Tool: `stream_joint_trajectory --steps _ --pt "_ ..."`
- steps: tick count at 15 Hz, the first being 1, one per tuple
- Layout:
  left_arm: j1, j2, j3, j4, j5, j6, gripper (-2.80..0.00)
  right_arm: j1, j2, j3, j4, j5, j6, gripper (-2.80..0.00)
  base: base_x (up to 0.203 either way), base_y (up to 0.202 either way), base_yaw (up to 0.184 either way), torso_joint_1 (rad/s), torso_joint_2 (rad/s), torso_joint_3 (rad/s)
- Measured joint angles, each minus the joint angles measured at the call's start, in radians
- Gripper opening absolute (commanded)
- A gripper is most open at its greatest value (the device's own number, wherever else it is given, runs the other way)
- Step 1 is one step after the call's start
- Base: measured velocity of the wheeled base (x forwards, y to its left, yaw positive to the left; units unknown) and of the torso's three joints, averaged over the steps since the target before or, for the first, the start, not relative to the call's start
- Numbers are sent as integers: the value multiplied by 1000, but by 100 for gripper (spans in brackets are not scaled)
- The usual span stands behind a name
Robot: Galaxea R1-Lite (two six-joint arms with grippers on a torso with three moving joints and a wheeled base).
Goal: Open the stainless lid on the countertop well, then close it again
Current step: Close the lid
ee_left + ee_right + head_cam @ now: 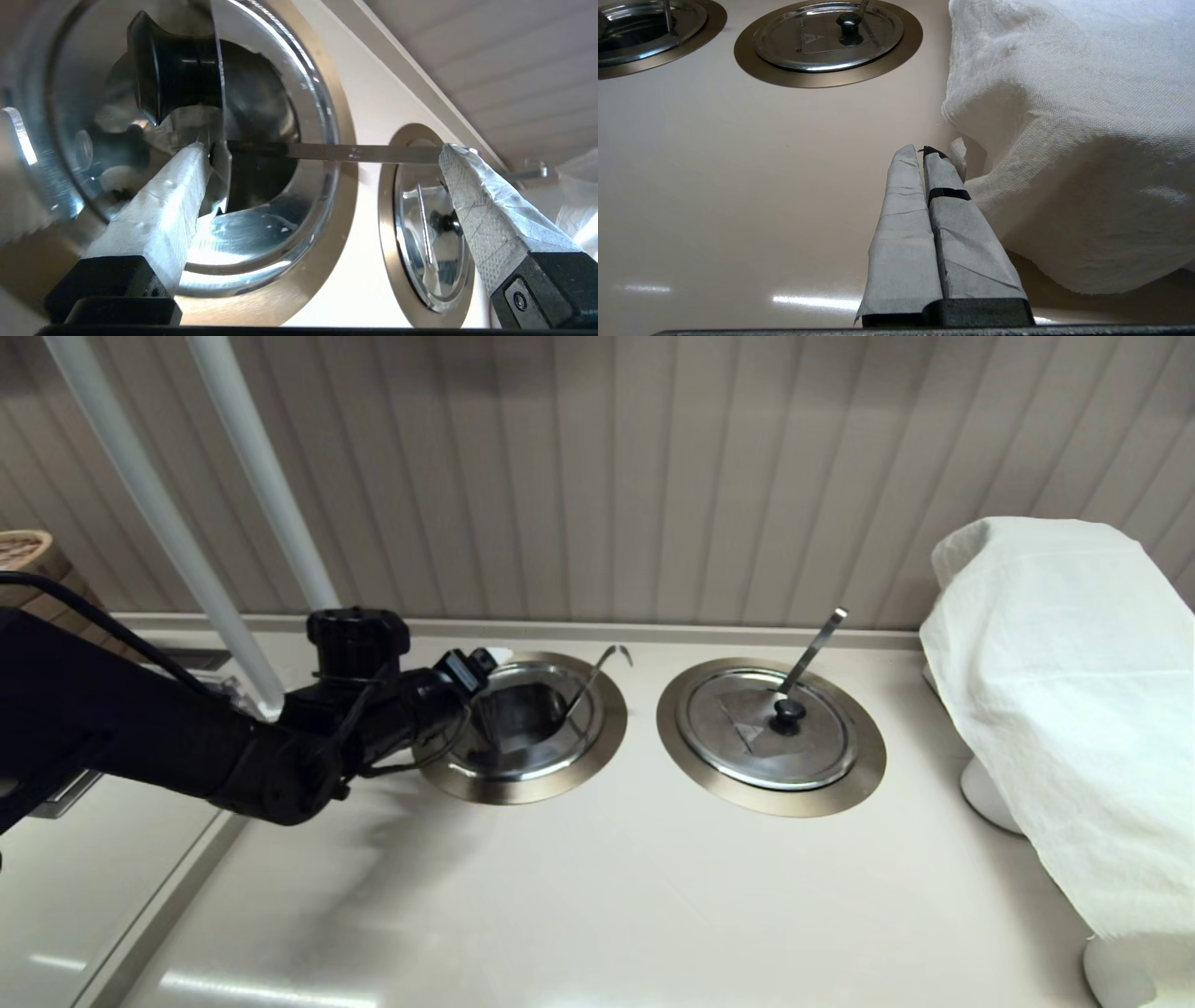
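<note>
Two round wells side by side in the counter (pixel 597 896). Stainless lid (pixel 509 714) tipped up on edge at the near-left side of the countertop well (pixel 537 791), hook-tipped ladle handle (pixel 597 677) leaning out at the back. Left gripper (pixel 322 149) at the lid, jaws spread wide, one fingertip (pixel 187 163) touching its rim beside the black knob (pixel 159 65). Twin lid (pixel 766 728) flat on the other well. Right gripper (pixel 927 158) low over bare counter beside a white cloth (pixel 1064 116), jaws pressed together.

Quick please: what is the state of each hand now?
Left hand: open, fingers wide apart at the tilted stainless lid, gripping nothing.
Right hand: closed, empty, above the counter.
</note>
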Motion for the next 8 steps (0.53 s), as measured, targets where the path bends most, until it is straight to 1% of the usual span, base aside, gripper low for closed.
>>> stream_joint_trajectory --steps 2,4,6,8 --pt "-39 11 -24 0 7 37 0 0 0 0 0 0 0 -280 0 0 0 0 0 0" --pt "-75 27 -41 4 8 52 0 0 0 0 0 0 0 -280 0 0 0 0 0 0" --pt "-107 43 -47 4 14 90 0 0 0 0 0 0 0 -280 0 0 0 0 0 0" --pt "-122 44 -48 3 14 102 0 0 0 0 0 0 0 -280 0 0 0 0 0 0"
